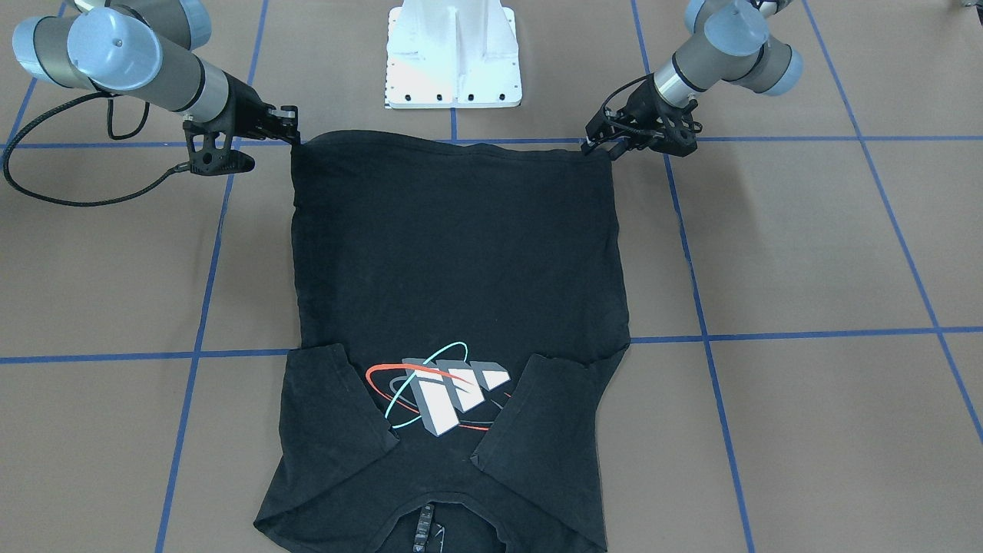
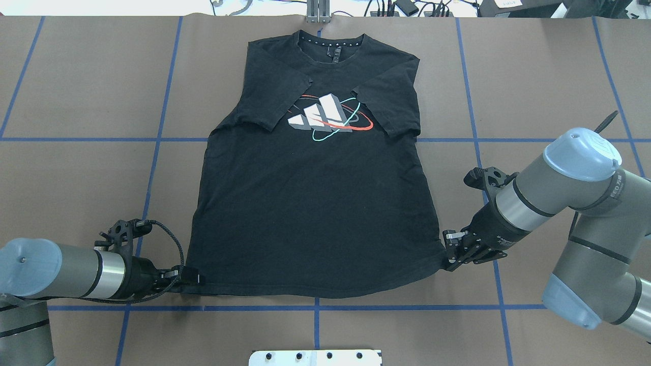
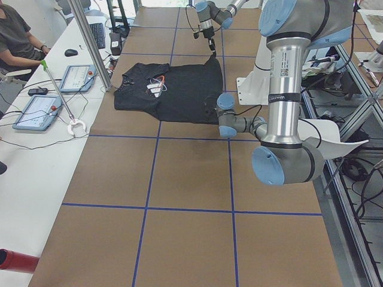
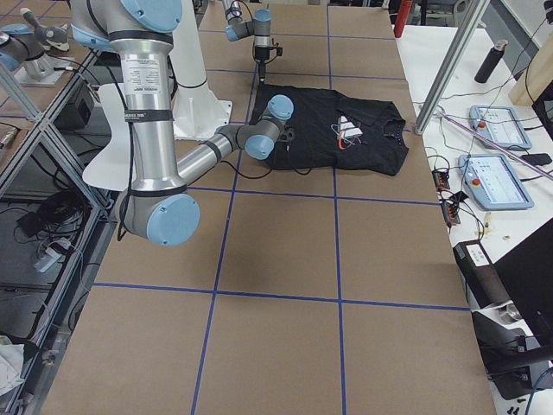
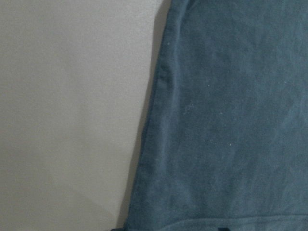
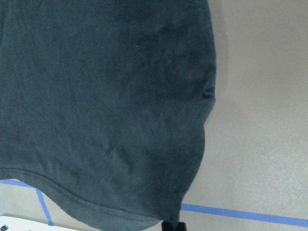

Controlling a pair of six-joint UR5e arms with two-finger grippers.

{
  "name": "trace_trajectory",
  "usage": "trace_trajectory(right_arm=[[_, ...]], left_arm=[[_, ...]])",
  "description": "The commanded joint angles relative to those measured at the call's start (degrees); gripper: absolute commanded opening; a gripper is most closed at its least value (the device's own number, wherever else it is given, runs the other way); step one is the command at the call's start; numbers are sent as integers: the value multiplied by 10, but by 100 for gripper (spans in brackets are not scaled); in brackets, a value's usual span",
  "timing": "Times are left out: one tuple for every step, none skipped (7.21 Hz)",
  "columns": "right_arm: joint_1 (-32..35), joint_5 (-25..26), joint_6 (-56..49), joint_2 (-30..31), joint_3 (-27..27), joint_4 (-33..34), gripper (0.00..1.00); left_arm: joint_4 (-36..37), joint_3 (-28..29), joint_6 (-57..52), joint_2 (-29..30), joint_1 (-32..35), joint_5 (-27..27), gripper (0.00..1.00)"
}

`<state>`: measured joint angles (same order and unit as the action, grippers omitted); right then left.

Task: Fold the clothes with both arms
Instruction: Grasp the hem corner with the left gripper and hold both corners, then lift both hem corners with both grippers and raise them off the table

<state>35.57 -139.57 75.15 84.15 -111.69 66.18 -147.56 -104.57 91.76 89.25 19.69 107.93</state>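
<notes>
The black T-shirt point(image 2: 315, 218) lies flat on the brown table with the logo point(image 2: 330, 117) facing up and both sleeves folded in over the chest. The collar is at the far side and the hem is toward the robot. My left gripper point(image 2: 192, 279) is low on the table at the hem's left corner, closing on the cloth. It is on the right in the front-facing view point(image 1: 590, 146). My right gripper point(image 2: 448, 262) is shut on the hem's right corner, and shows at left in the front-facing view point(image 1: 295, 137). Both wrist views show mostly shirt fabric point(image 5: 231, 120) point(image 6: 96, 96) and table.
The white pedestal base point(image 1: 453, 54) stands just behind the hem. Blue tape lines point(image 2: 152, 152) cross the table. A black cable point(image 1: 46, 192) loops beside my right arm. An operator point(image 3: 15, 36), tablets point(image 3: 39, 110) and an aluminium post point(image 3: 90, 42) are at the table's far edge.
</notes>
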Motion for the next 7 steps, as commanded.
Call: trace_trajectory(right_arm=[[-1, 0, 0, 0, 1, 0, 0], [-1, 0, 0, 0, 1, 0, 0], [0, 0, 0, 1, 1, 0, 0], [0, 0, 0, 1, 2, 0, 0], [0, 0, 0, 1, 2, 0, 0], [2, 0, -9, 0, 1, -1, 0], [6, -1, -27, 2, -1, -9, 0]], left_arm=[[1, 1, 0, 1, 0, 1, 53], [2, 0, 0, 1, 0, 1, 36], [2, 0, 0, 1, 0, 1, 19], [2, -1, 0, 3, 0, 2, 0], [2, -4, 0, 4, 1, 5, 0], [2, -5, 1, 10, 1, 7, 0], [2, -23, 2, 9, 3, 9, 0]])
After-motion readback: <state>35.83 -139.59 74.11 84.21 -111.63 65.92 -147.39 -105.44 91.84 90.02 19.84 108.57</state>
